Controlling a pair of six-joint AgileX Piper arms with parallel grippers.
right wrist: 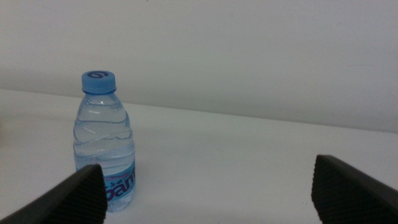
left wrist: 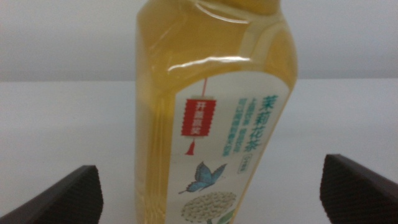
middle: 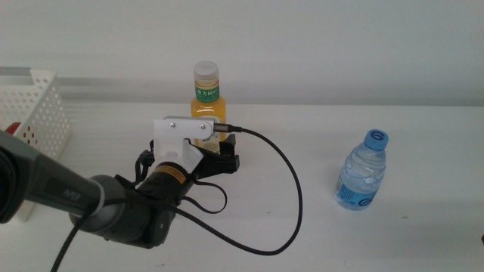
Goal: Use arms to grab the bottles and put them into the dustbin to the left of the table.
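A yellow juice bottle with a white cap stands upright at the middle back of the table. My left gripper is low in front of it and open. In the left wrist view the yellow bottle fills the space between the spread jaws of the left gripper, which do not touch it. A clear water bottle with a blue cap stands upright at the right. The right gripper is open and empty, out of the middle view, facing the water bottle, which stands off to one side near one jaw.
The white perforated dustbin stands at the far left edge, beside the left arm. A small red patch shows at its wall. A black cable loops from the left wrist across the table between the two bottles.
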